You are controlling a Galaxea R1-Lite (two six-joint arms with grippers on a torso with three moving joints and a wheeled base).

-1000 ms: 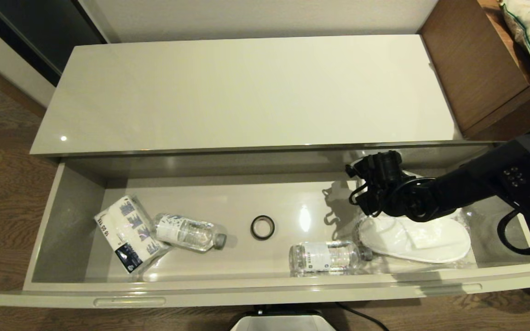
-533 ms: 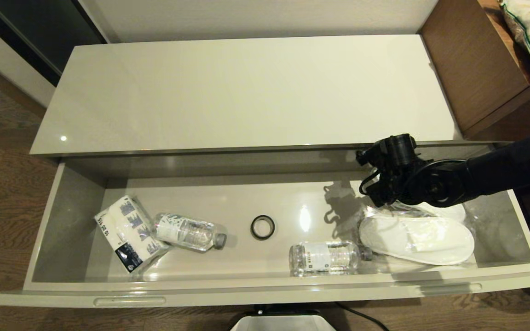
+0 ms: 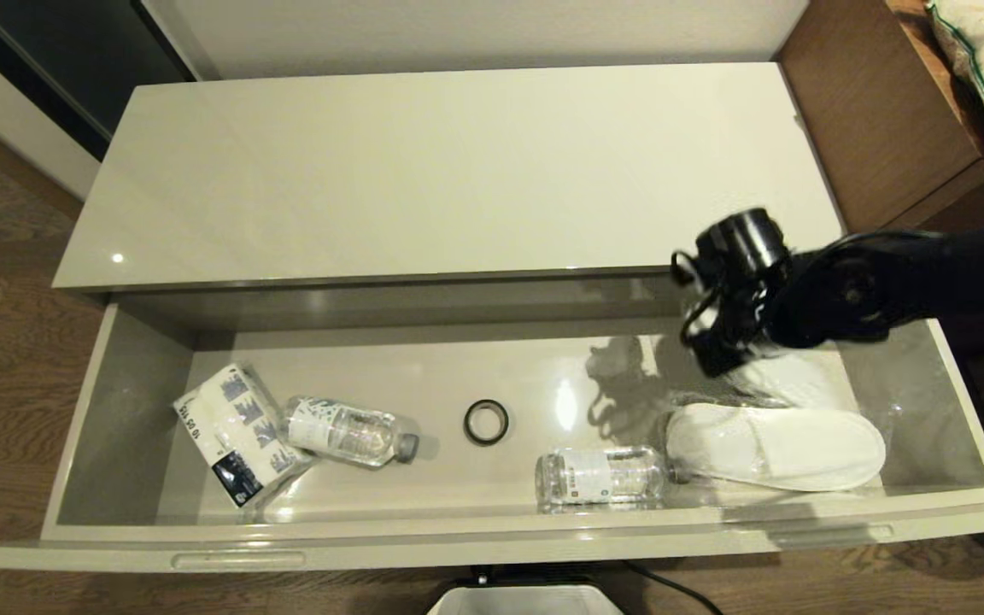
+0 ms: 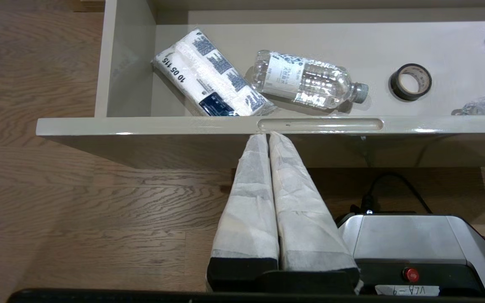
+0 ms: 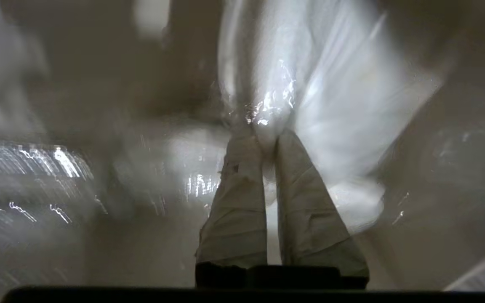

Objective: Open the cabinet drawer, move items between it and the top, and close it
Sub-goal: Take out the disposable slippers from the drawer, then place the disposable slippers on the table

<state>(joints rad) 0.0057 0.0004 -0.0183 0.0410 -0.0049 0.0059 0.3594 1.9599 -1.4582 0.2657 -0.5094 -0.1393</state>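
Note:
The cabinet drawer (image 3: 492,536) stands pulled fully out below the cream-white top (image 3: 458,171). At its right end one bagged white slipper (image 3: 774,446) lies flat near the front wall. My right gripper (image 3: 716,354) hangs over the drawer's back right part. In the right wrist view that gripper (image 5: 263,136) is shut on the clear bag of the second slipper (image 5: 331,105), which hangs off its tips. In the head view this second slipper (image 3: 791,376) shows partly under the arm. My left gripper (image 4: 263,135) is shut and empty, below the drawer's front panel (image 4: 141,124).
In the drawer lie a tissue pack (image 3: 236,427), a water bottle (image 3: 347,431) beside it, a black tape roll (image 3: 486,421) and another bottle (image 3: 599,477) against the front slipper. A brown desk (image 3: 885,128) stands right of the cabinet.
My right arm has risen and swung back toward the top's front edge, drawing the bagged rear slipper up with it. The front slipper has stayed in the drawer.

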